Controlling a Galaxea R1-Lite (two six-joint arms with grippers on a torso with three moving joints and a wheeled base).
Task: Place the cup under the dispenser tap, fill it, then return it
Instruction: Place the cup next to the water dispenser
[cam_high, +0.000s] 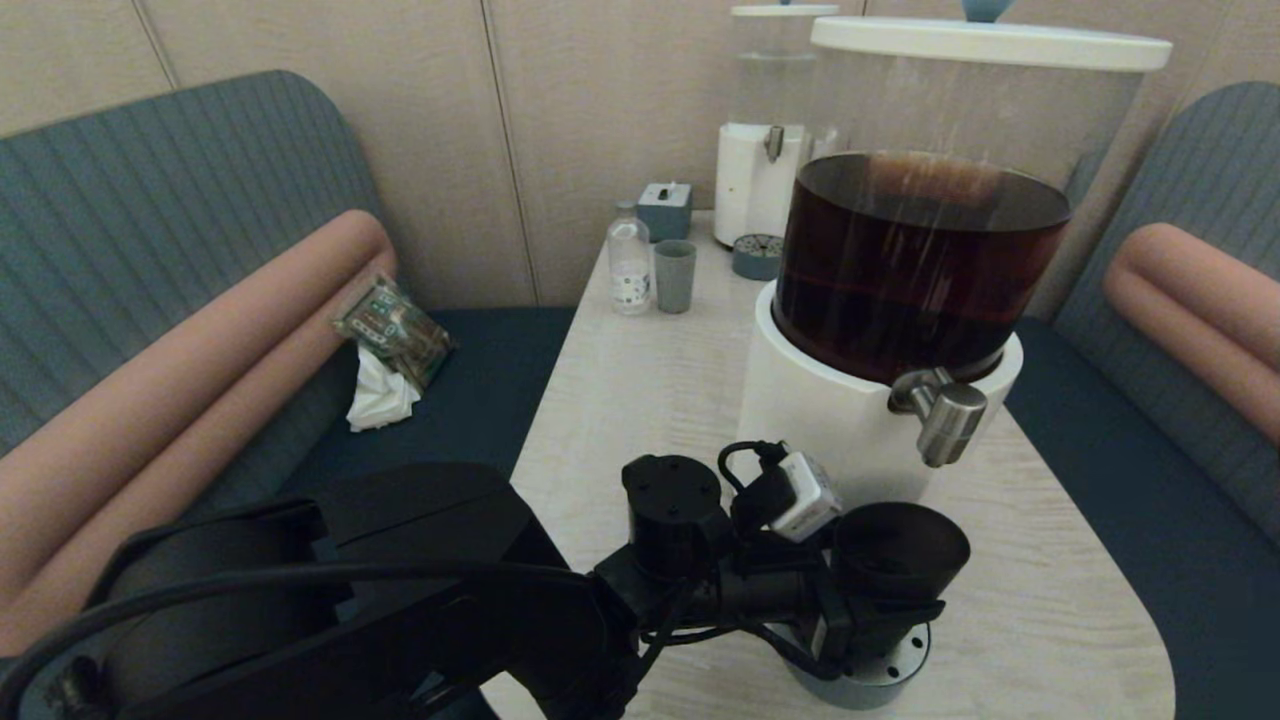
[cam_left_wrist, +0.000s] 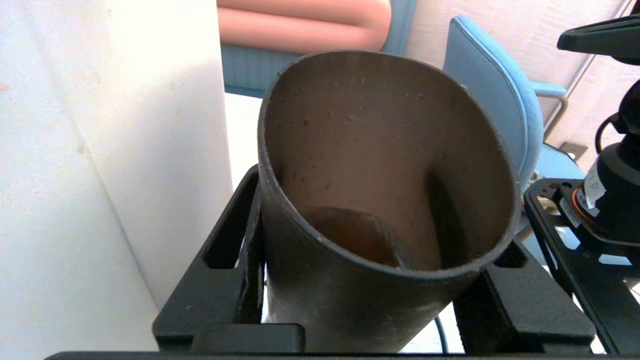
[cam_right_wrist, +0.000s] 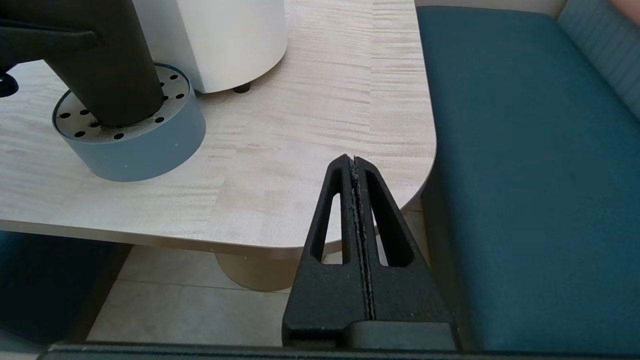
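Cup (cam_high: 900, 550) gripped by your left pincer (cam_left_wrist: 370, 280) on grey drip tray (cam_right_wrist: 145, 150) | pale wood worktop (cam_high: 640, 380) between teal benches (cam_high: 1130, 480) | right pincer (cam_right_wrist: 356, 200) clenched, empty

Matte black arm (cam_high: 400, 590) with looping black cables, white wrist block (cam_high: 806, 497).

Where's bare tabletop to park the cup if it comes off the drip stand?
Free: the table corner on the robot's right, between the big dispenser base and the rounded edge, and the middle strip between that base and the bottle.

Crowded: under the tap, where the left gripper holds the cup on the drip stand.
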